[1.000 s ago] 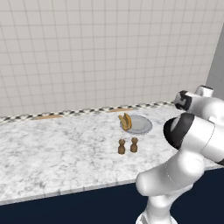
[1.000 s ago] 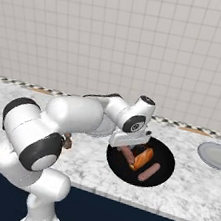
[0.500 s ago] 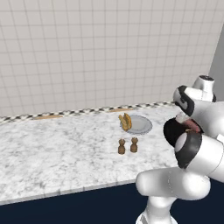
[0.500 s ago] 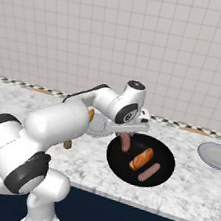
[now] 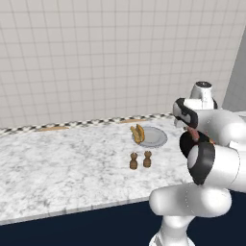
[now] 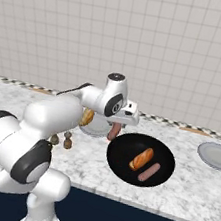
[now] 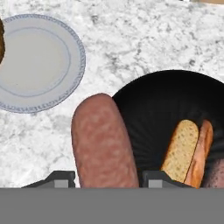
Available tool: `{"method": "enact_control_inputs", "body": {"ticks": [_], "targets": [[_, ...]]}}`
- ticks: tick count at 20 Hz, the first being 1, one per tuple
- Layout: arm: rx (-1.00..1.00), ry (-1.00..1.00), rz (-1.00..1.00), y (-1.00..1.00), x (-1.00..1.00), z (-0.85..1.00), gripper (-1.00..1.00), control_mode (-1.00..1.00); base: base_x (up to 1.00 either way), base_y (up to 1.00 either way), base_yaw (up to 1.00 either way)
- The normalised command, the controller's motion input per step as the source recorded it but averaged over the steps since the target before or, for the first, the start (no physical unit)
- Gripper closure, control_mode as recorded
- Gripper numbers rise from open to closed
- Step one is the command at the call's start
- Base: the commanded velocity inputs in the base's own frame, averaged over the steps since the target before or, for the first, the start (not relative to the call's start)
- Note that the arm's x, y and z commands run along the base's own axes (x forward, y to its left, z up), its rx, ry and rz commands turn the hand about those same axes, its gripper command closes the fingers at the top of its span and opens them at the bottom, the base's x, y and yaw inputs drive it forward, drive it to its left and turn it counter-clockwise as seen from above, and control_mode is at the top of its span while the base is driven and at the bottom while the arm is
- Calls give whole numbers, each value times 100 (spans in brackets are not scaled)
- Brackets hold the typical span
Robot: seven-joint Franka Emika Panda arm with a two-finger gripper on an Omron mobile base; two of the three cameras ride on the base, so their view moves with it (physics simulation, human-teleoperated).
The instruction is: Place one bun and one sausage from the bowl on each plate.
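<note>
Jaws: the gripper (image 6: 115,126) was closed on a sausage (image 7: 103,142), which hung from it above the desk (image 6: 191,186), over the near left rim of the bowl (image 6: 123,168); in the hand view the sausage stood between the two dark tips.
Bowl: the wide black bowl sat on the marble desk, holding a bun (image 6: 141,158) and a second sausage (image 6: 149,172) side by side.
Near plate: a grey plate (image 5: 156,138) lay just left of the bowl in the right base view, with a bun (image 5: 138,134) on its left edge; the rest of its face was bare in the hand view (image 7: 35,61).
Far plate: another grey plate (image 6: 217,156) sat well apart to the right of the bowl.
Other things: two small brown shakers (image 5: 140,160) stood close together on the desk in front of the near plate.
In the way: the arm's white links covered part of the near plate and bun in the right base view.
</note>
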Motion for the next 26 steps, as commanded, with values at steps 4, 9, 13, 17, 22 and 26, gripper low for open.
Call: {"method": "enact_control_inputs", "body": {"ticks": [4,9,13,17,22,26], "targets": [[0,0,-30,43,77,0,100,-100,0,0,0],[1,0,-26,45,64,-9,100,-100,0,0,0],[13,6,-14,23,34,-23,100,-100,0,0,0],[17,4,-2,0,17,-29,100,-100,0,0,0],[4,-1,2,3,15,-33,100,-100,0,0,0],[0,-1,6,19,21,-39,100,-100,0,0,0]]}}
